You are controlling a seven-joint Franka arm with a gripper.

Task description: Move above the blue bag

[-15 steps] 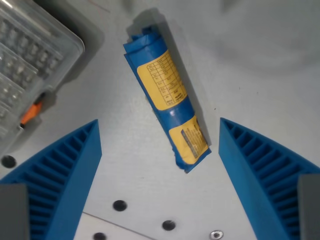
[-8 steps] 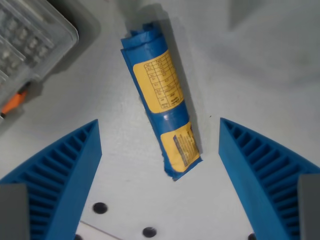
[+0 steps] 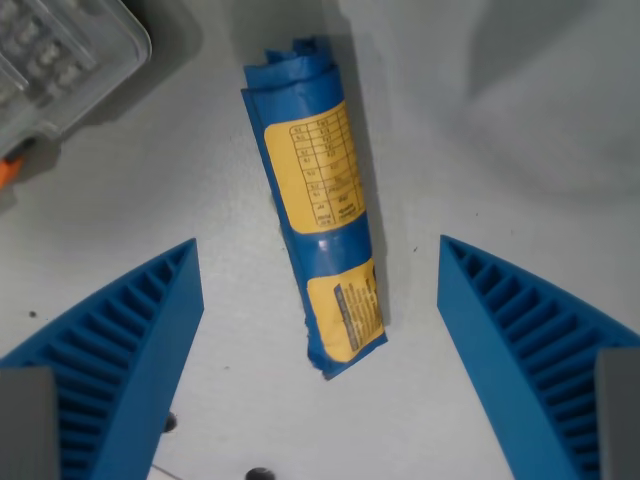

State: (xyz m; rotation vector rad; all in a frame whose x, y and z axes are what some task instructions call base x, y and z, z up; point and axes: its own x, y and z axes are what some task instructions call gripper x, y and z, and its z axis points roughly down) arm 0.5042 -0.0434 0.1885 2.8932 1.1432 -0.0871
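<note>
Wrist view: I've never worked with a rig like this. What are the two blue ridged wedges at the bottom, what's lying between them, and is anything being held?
This picture comes from a camera mounted on the robot arm's wrist, looking straight down at a pale grey table. The two blue ridged wedges are the fingers of the pincer, the part that grasps. They stand wide apart, so the pincer is open and holds nothing.

Between them lies the blue bag, rolled into a tube with yellow printed labels, resting on the table and touching neither finger. Its lower end sits between the fingertips, roughly in the middle.

At the top of the wrist view's left is the corner of a clear plastic box with an orange piece beside it. The small dark spots near the bottom edge look like holes in the table.
</note>
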